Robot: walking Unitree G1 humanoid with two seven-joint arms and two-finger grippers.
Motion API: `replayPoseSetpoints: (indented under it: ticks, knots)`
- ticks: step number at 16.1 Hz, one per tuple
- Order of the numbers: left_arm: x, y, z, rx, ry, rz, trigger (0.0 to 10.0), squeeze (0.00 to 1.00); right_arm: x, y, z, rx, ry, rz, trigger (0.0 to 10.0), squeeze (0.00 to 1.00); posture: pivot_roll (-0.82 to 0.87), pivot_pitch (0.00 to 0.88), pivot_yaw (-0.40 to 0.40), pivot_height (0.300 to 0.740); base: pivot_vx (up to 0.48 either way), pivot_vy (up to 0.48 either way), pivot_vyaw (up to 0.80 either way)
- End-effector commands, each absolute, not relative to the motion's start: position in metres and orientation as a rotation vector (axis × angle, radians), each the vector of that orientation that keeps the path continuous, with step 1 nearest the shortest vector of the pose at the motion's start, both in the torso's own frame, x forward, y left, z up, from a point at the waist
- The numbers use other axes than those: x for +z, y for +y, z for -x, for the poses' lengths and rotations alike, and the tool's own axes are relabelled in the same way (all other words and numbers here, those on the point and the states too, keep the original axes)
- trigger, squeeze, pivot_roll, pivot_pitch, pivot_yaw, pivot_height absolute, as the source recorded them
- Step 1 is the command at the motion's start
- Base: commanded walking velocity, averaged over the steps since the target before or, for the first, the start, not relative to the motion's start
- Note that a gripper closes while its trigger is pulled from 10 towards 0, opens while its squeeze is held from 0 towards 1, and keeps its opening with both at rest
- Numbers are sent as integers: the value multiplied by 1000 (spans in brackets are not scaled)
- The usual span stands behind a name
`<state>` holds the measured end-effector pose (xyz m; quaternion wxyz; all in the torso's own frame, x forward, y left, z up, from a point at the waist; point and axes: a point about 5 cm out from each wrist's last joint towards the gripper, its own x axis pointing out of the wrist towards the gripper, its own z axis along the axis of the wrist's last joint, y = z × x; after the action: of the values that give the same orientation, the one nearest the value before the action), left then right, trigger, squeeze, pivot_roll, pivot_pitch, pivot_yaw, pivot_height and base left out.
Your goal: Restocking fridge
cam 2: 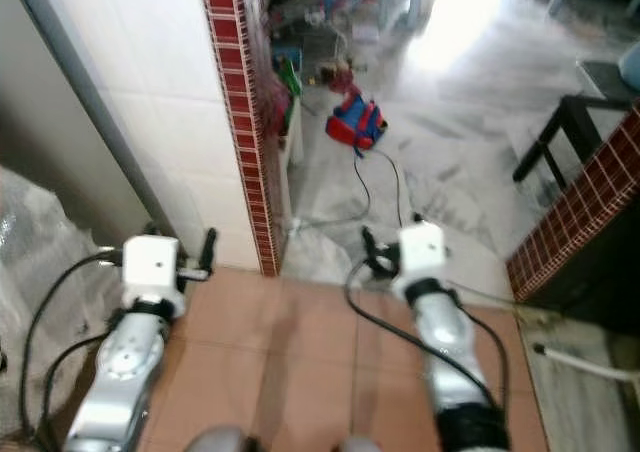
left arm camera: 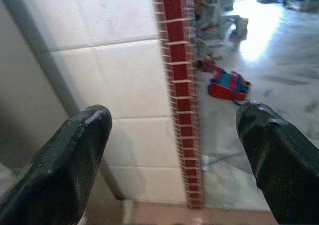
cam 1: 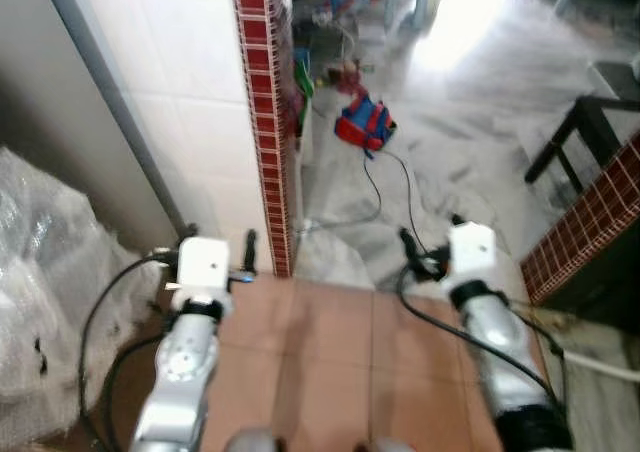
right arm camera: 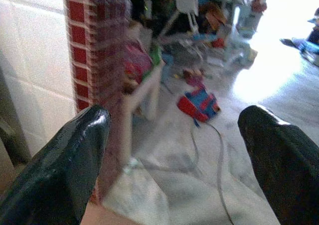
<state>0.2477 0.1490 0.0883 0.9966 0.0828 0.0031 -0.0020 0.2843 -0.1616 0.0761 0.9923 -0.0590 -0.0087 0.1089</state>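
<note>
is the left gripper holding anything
No, the left gripper is open, with only the tiled wall between its fingers.

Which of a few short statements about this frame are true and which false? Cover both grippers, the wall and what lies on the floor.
1. The left gripper is open and holds nothing. True.
2. The right gripper is shut on a bottle. False: its fingers are apart with nothing between them.
3. A red and blue bag lies on the grey floor ahead. True.
4. The white tiled wall ends in a green edge. False: its edge is a strip of red tiles.
5. A black cable runs across the floor from the bag. True.
</note>
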Motion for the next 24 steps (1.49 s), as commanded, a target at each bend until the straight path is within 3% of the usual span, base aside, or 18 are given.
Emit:
replayPoseSetpoints:
  ticks: [1, 15, 20, 24]
  knots:
    - [86, 150, -248, -9, 20, -166, 10000, 0, 77, -162, -284, 223, -22, 131, 10000, 0, 82, 65, 8, 740, 371, 0, -800]
    - [82, 141, -249, -85, 23, -151, 10000, 0, 83, -162, -286, 197, -59, 133, 10000, 0, 79, 64, 6, 740, 384, 0, -800]
    - [84, 140, -251, -100, 5, -136, 10000, 0, 113, -155, -280, 205, -180, 176, 10000, 0, 64, 55, 7, 740, 460, 0, -800]
    - [84, 138, -253, -100, -2, -123, 10000, 0, 126, -163, -284, 118, -222, 270, 10000, 0, 59, 52, 1, 740, 427, 0, -800]
